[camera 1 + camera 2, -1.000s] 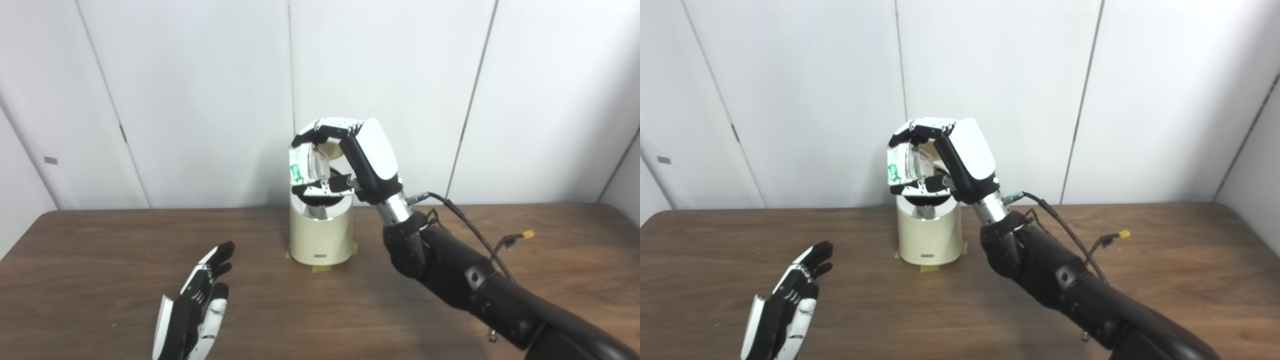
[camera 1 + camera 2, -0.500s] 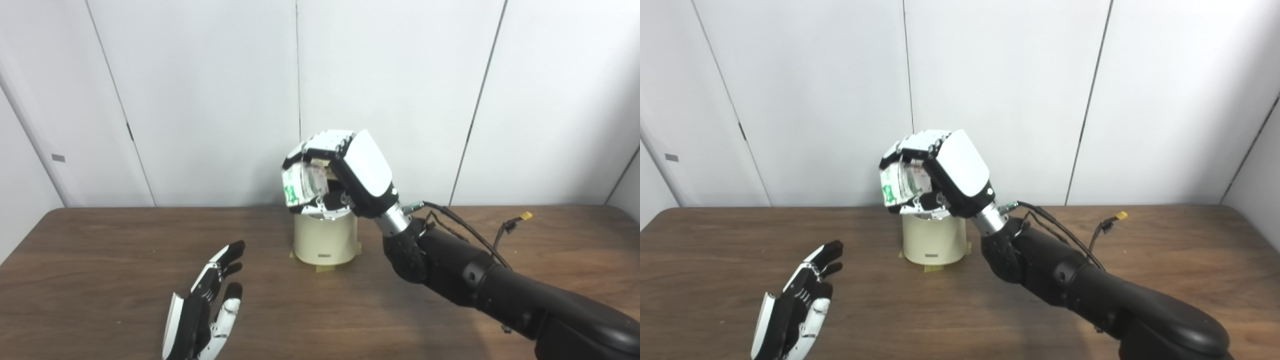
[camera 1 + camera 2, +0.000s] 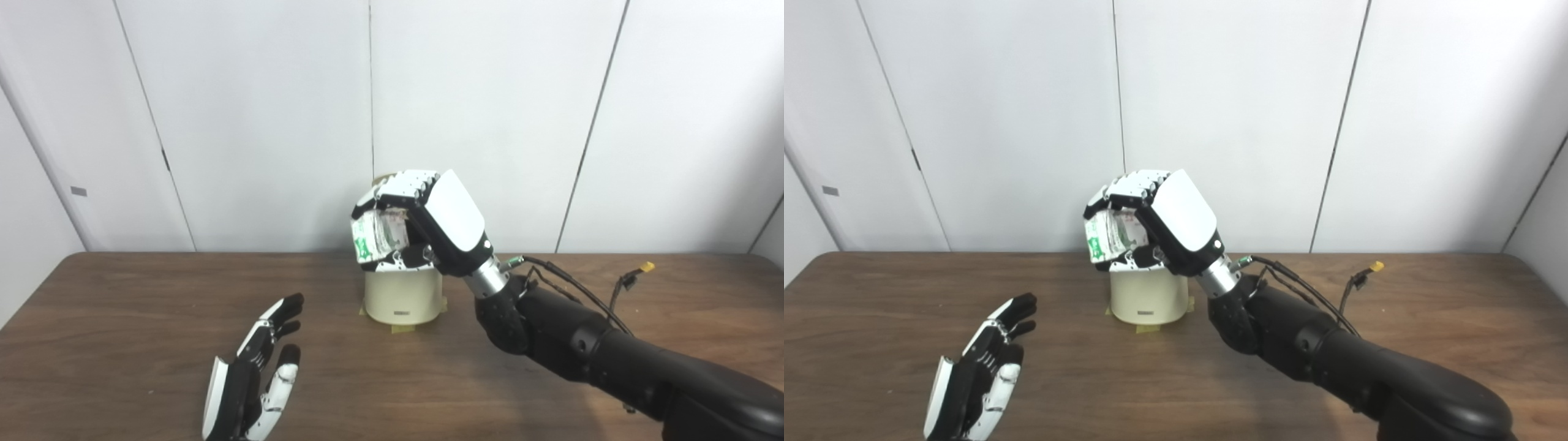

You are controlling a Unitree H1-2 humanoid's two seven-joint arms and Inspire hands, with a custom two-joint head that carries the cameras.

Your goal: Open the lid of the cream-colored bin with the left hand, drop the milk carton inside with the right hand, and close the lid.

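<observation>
The cream-colored bin [image 3: 402, 298] stands at the middle back of the wooden table [image 3: 122, 318], taped down at its base. Its lid stands raised behind the opening; only a sliver shows above my right hand [image 3: 429, 226]. That hand hovers directly over the bin's mouth, shut on the white milk carton [image 3: 375, 236] with green print, held low at the rim. My left hand [image 3: 254, 383] floats open above the table's front left, fingers spread, well clear of the bin.
White wall panels [image 3: 490, 92] rise just behind the bin. My right forearm [image 3: 582, 349] crosses the right half of the table, with loose cables and a yellow connector [image 3: 646, 267] near it.
The camera view has shifted. My right hand has lowered the carton from above the opening down to the bin's rim. The left hand has stayed put, open.
</observation>
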